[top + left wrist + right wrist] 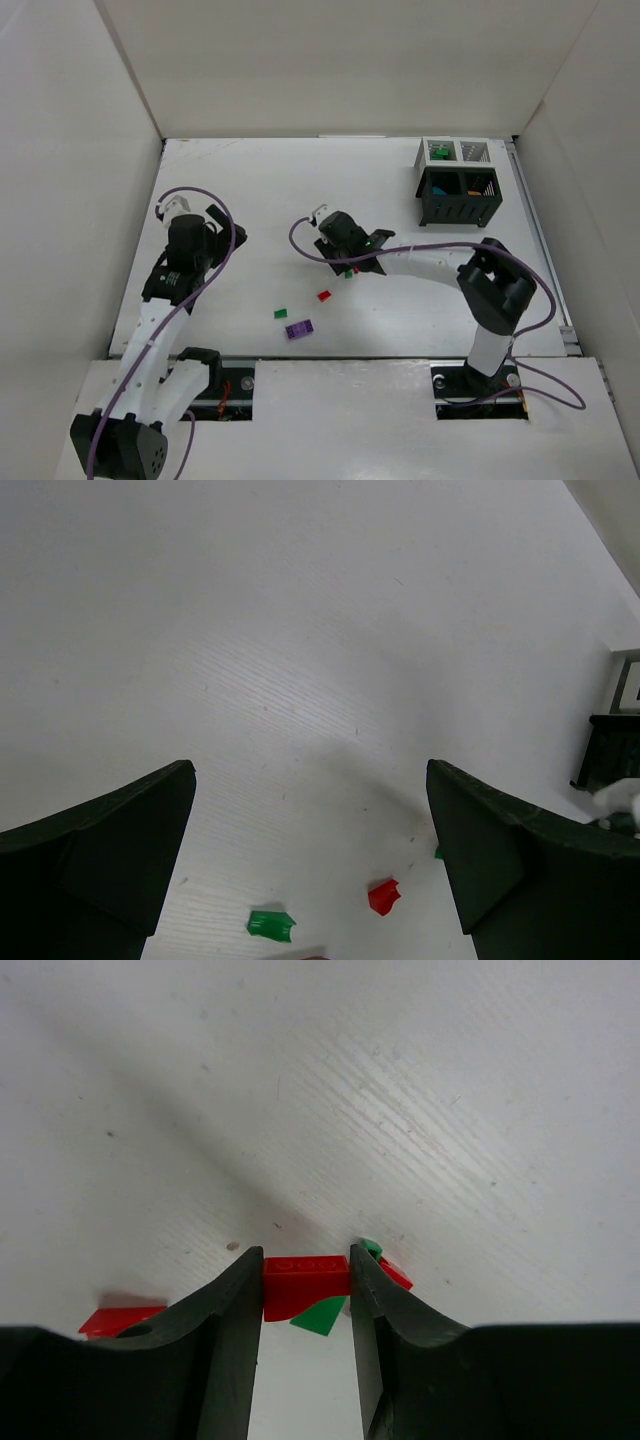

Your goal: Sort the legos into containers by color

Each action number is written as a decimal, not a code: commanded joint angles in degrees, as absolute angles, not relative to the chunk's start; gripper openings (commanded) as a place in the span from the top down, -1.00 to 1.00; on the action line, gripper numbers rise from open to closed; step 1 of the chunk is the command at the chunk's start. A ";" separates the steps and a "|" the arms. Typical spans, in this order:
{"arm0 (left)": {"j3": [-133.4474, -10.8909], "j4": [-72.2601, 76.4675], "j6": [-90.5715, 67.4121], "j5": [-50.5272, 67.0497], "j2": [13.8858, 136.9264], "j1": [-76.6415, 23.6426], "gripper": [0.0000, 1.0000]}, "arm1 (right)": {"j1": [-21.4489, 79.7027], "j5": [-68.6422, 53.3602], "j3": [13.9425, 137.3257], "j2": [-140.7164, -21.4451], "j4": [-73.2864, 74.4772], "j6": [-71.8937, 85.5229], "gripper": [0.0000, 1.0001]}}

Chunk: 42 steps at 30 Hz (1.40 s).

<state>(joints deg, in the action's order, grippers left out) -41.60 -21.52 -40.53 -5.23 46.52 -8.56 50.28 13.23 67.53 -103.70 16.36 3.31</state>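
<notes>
The right gripper (305, 1260) pinches a red brick (300, 1285) that half hides a green brick (322, 1315) beneath it, while the left gripper (310, 770) holds its jaws wide

White table (270, 190), faint grain streaks up close, few tiny dark specks. Boxed in by plain white walls: left panel (60, 200), back panel (340, 60), right panel (590, 200). Grey strip (543, 240) down right table edge. Separate white board (340, 420) along near side.
</notes>
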 commanded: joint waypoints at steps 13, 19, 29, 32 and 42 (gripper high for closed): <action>-53.16 -9.85 -34.80 -6.50 61.51 -8.79 -1.00 | 34.92 7.65 76.90 -93.34 18.89 1.50 0.56; -61.68 -3.70 -31.56 -3.52 73.55 -8.79 -1.00 | 24.71 4.93 78.22 -91.50 20.04 1.49 0.56; -77.49 -0.79 -28.31 0.51 90.87 -5.63 -1.00 | 8.80 5.52 86.30 -94.65 22.67 1.49 0.56; -82.77 -5.07 -29.00 1.58 94.56 -4.14 -1.00 | 6.25 6.24 91.65 -97.64 26.35 3.60 0.56; -89.74 -0.55 -26.99 3.68 97.91 -3.52 -1.00 | -1.22 10.03 102.56 -105.98 27.95 7.55 0.56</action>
<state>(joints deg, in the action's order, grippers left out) -87.90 -4.91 -28.64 2.15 98.45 -3.40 1.30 8.19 98.96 -103.77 27.09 4.84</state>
